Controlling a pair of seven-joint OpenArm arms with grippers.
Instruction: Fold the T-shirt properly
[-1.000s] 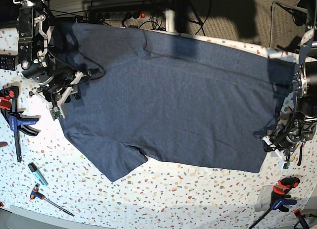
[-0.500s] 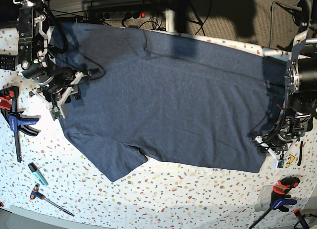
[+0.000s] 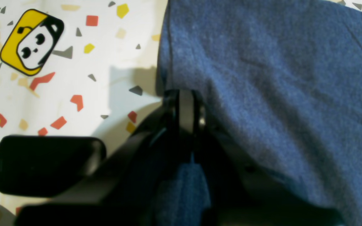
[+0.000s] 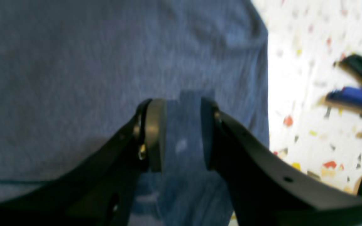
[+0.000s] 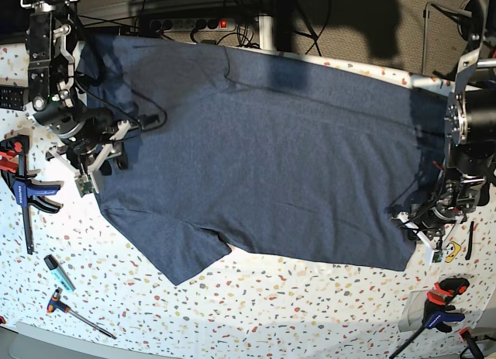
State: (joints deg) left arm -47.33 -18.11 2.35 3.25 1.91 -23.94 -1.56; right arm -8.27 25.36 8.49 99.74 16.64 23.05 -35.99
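Observation:
The navy-blue T-shirt (image 5: 263,150) lies spread flat, plain side up, across most of the speckled table. My left gripper (image 5: 411,223) is at the shirt's lower right corner. In the left wrist view it (image 3: 185,103) is shut, with the T-shirt's edge (image 3: 278,78) pinched and cloth lying beneath the fingers. My right gripper (image 5: 120,150) is at the shirt's left edge, above the near sleeve. In the blurred right wrist view it (image 4: 182,106) is open, jaws apart over the T-shirt (image 4: 74,62), with cloth showing between them.
Blue-and-orange clamps lie at the left edge (image 5: 23,192) and the bottom right (image 5: 438,308). A marker (image 5: 58,272) and a hand tool (image 5: 74,308) lie bottom left. A yellow panda sticker (image 3: 31,42) is beside my left gripper. A power strip (image 5: 186,23) sits behind the table.
My left arm has moved inward and down to the shirt's lower right corner. My right gripper has shifted slightly along the shirt's left edge. The shirt lies as before.

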